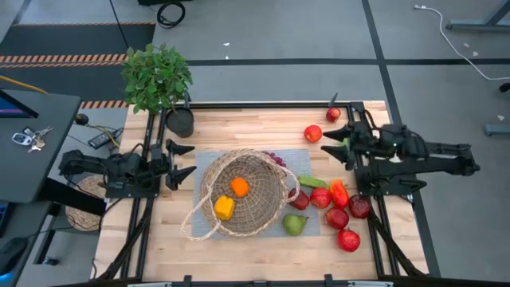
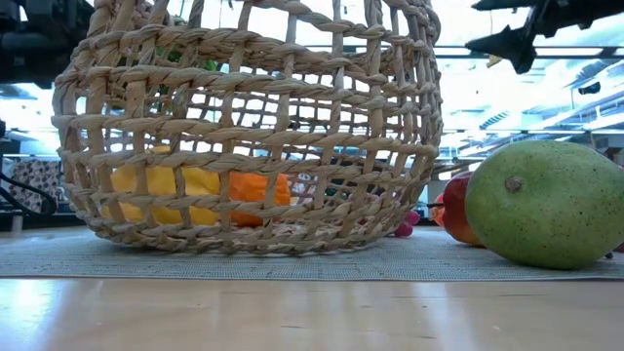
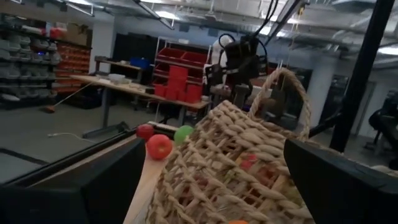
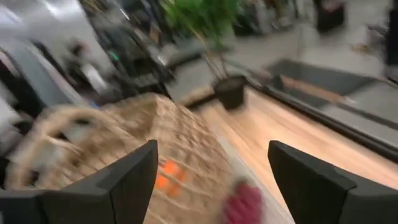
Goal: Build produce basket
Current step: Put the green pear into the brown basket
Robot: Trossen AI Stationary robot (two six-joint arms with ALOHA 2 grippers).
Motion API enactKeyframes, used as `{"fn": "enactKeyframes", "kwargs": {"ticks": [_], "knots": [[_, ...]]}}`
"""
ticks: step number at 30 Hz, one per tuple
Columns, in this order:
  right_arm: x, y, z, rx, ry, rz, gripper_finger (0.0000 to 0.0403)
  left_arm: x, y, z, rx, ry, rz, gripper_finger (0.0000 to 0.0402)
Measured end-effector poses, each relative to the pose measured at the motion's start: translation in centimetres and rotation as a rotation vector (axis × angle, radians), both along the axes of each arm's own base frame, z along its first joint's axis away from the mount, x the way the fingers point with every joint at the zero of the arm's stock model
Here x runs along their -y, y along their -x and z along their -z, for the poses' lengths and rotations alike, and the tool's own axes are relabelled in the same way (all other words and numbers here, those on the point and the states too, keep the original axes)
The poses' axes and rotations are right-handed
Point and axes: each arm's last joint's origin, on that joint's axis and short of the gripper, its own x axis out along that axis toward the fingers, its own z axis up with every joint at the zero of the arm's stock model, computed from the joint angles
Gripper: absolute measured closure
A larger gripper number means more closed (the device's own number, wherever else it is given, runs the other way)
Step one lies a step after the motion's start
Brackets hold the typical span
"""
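I am hovering my right gripper [image 1: 328, 143], fingers apart and empty, just right of the basket [image 1: 263, 209], eyeing the produce [image 1: 321, 198] beside it: probably light, rigid, slippery, so best gripped mid-body.

floor: grey concrete [image 1: 279, 40] | shelving: red bins [image 3: 180, 78] | workbench [image 3: 118, 84] | ceiling: strip lights [image 3: 165, 14]
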Motion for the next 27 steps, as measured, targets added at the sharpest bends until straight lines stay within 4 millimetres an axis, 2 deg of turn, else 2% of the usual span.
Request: {"fn": "enactKeyframes", "kwargs": {"ticks": [5, 9, 15, 18, 22, 27], "knots": [[-0.2, -2.1, 0.7, -0.228, -0.014, -0.043, 0.0095, 0.0, 0.1, 0.2, -0.01, 0.026, -0.001, 0.0012], [-1.3, -3.7, 2.0, -0.395, -0.03, -0.124, 0.0095, -0.1, 0.1, 0.3, -0.027, 0.027, -0.013, 0.0012], [-4.3, -4.9, 3.3, -0.617, -0.058, -0.176, 0.0095, -0.1, 0.1, 0.4, -0.027, 0.033, -0.015, 0.0012], [-5.9, -4.9, 3.2, -0.714, -0.049, -0.161, 0.0095, -0.1, 0.1, 0.4, -0.025, 0.056, -0.014, 0.0012], [-8.3, -5.4, 3.3, -0.779, -0.019, -0.226, 0.0095, -0.1, 0.1, 0.4, -0.018, 0.09, -0.006, 0.0012], [-11.1, -5.9, 2.4, -0.847, 0.012, -0.218, 0.0095, -0.1, 0.1, 0.4, -0.006, 0.128, 0.001, 0.0012]]}}
